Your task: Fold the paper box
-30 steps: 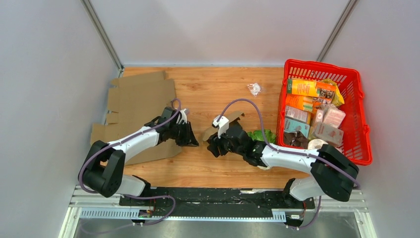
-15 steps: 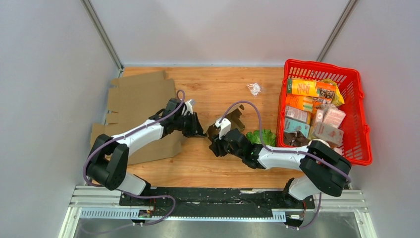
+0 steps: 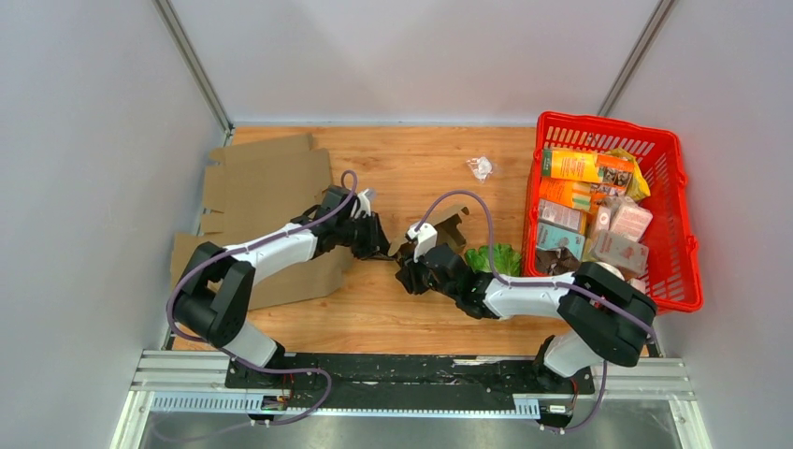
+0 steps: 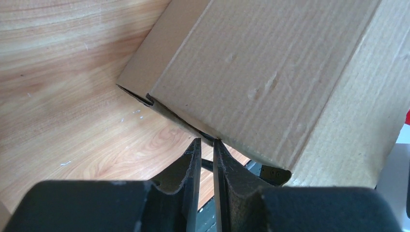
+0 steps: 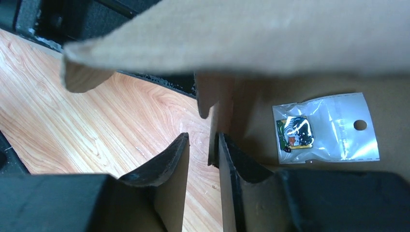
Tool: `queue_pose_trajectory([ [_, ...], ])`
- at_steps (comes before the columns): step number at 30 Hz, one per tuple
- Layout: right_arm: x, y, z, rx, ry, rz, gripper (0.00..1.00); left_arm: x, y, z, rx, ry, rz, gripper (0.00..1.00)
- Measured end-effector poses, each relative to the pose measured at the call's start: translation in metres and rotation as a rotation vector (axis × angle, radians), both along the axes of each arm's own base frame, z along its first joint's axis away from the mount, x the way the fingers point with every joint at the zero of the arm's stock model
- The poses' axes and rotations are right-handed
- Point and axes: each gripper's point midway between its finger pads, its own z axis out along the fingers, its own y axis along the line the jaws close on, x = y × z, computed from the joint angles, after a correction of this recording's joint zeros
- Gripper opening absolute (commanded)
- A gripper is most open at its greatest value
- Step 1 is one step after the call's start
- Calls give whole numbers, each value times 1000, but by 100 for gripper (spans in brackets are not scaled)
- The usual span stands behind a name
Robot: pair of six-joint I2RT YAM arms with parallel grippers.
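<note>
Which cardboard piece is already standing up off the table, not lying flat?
The small cardboard box at table centre, between the left gripper and right gripper; the big cardboard sheets at left lie flat.

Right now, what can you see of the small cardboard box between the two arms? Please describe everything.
The box is small, of brown corrugated cardboard, and only partly folded: its flaps stand loose and one side is open. It sits tilted between the arms. The left end effector pinches a thin flap edge at a lower corner. The right end effector straddles an inner wall, with a gap on one side. A small clear bag seems to lie inside.
</note>
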Motion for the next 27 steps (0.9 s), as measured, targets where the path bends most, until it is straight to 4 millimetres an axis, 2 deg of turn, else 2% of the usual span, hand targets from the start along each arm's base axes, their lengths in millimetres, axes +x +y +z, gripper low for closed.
queue_pose_trajectory([
  [4, 1, 2, 0, 14, 5, -5, 31, 2, -5, 2, -9, 0, 0, 23],
  [5, 1, 2, 0, 16, 5, -7, 35, 3, -6, 4, -13, -3, -1, 24],
  [6, 1, 3, 0, 18, 7, -9, 43, 4, -7, 5, -14, -7, -1, 24],
  [9, 1, 1, 3, 23, 14, -21, 52, 5, -7, 5, -9, -11, -2, 28],
  [10, -1, -3, 5, 16, 18, -28, 54, 5, -5, 3, 1, -12, -3, 32],
  [12, -4, -12, 16, 9, 20, -45, 61, 1, 1, 0, 33, -18, -5, 34],
  [14, -7, -23, 33, 14, 11, -64, 63, -5, 9, -2, 63, -24, -11, 36],
  [19, -17, -62, 94, 34, -35, -134, 72, -22, 27, -4, 131, -45, -32, 40],
  [20, -17, -69, 107, 43, -49, -155, 80, -24, 30, -4, 139, -48, -33, 41],
  [22, -13, -83, 129, 41, -51, -190, 81, -30, 37, -4, 159, -55, -34, 44],
  [24, 3, -99, 152, 45, -36, -247, 89, -33, 41, 1, 163, -70, -31, 46],
  [26, 32, -115, 179, 62, -9, -322, 90, -35, 42, 9, 150, -95, -29, 48],
  [27, 49, -118, 185, 59, 24, -343, 91, -35, 41, 15, 135, -112, -28, 47],
])
